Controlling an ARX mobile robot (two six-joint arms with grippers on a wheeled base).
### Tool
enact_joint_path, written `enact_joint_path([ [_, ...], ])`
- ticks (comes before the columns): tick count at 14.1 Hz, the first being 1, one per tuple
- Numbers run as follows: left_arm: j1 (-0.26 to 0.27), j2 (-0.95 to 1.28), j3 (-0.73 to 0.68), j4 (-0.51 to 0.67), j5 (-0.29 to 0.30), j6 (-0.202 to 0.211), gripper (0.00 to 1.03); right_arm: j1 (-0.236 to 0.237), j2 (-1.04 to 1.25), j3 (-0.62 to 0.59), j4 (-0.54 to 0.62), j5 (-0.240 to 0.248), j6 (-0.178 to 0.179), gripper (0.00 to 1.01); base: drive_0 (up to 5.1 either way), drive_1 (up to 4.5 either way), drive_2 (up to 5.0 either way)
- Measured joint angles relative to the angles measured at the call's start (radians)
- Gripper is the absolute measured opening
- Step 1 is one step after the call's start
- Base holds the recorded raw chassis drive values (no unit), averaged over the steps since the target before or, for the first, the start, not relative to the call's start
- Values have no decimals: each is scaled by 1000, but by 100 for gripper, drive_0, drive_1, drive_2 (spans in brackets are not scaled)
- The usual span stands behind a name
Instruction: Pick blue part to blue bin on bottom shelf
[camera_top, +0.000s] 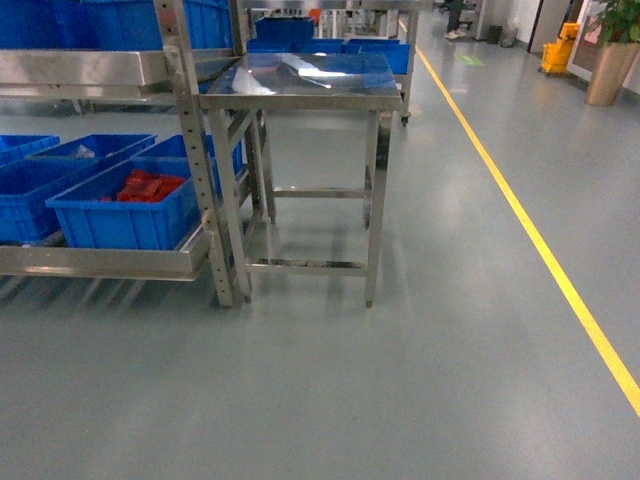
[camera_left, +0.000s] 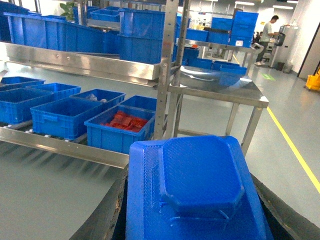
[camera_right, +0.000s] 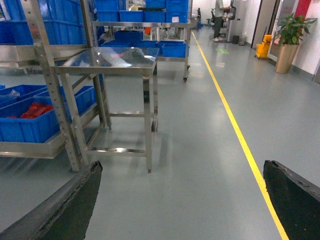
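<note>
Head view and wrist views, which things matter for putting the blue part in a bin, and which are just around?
Job:
blue part, at the left end effector
blue bins
bottom shelf

Just around:
red parts
steel table
yellow floor line
potted plant

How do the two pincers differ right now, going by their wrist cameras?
The left pincer carries the blue part, which fills the space between its dark fingers; the right pincer holds nothing, only grey floor showing between its fingers. The left looks toward the bottom shelf and its blue bins, the nearest holding red parts; the right looks more toward the steel table and the yellow floor line. Both have dark fingers.
</note>
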Motion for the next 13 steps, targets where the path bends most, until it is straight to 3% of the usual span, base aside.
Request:
enact_joint_path([
  [13, 0, 0, -1, -2, 0, 0, 43, 0, 0, 0, -5, 0, 0, 98, -6, 406, -419],
])
